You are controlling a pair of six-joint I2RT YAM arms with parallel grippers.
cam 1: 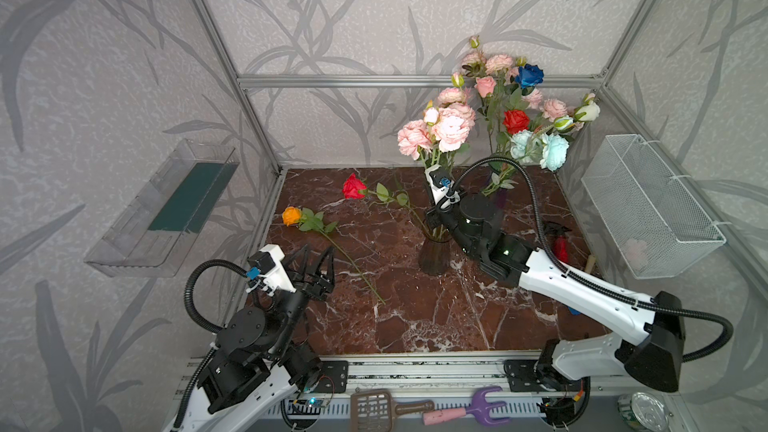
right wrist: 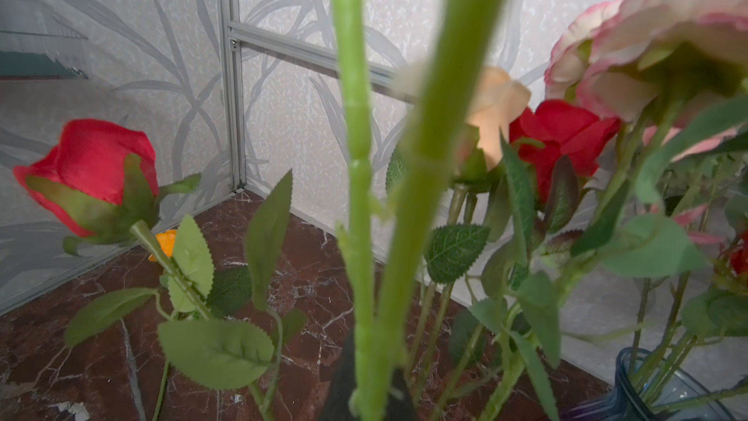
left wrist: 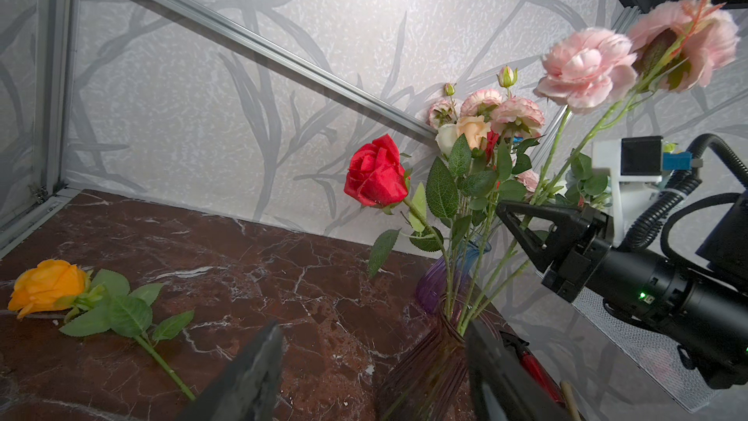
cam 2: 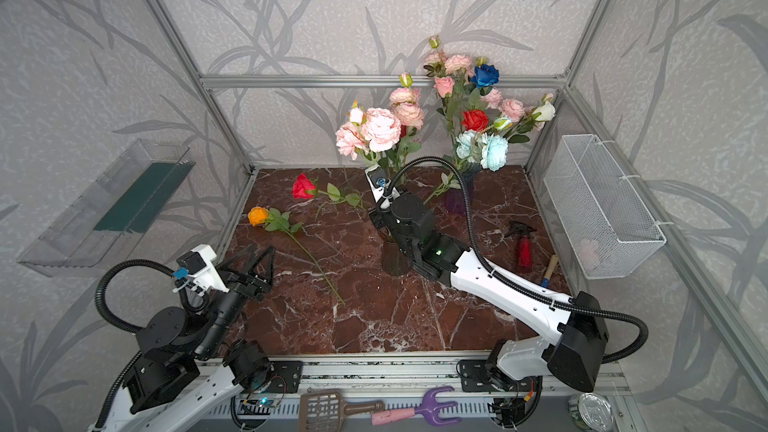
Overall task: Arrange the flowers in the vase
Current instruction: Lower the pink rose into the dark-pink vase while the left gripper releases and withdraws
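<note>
A dark ribbed vase [cam 1: 434,259] [cam 2: 392,261] [left wrist: 425,374] stands mid-table. My right gripper [right wrist: 370,394] [left wrist: 514,216] is shut on the green stems of the pink peonies [cam 1: 451,128] [left wrist: 587,66], just above the vase mouth; the stem ends reach into it. A red rose [cam 1: 354,187] [left wrist: 376,176] leans out of the same vase to the left. An orange rose [cam 1: 291,216] [left wrist: 46,285] lies flat on the marble. My left gripper [cam 1: 318,259] [left wrist: 374,328] hovers open and holding nothing near the orange rose's stem end, left of the vase.
A blue-purple vase [cam 1: 498,195] holding several flowers stands at the back right. A red spray bottle [cam 1: 559,243] and a brush handle lie by the right wall, under a white wire basket [cam 1: 648,205]. A clear bin [cam 1: 162,209] hangs on the left wall.
</note>
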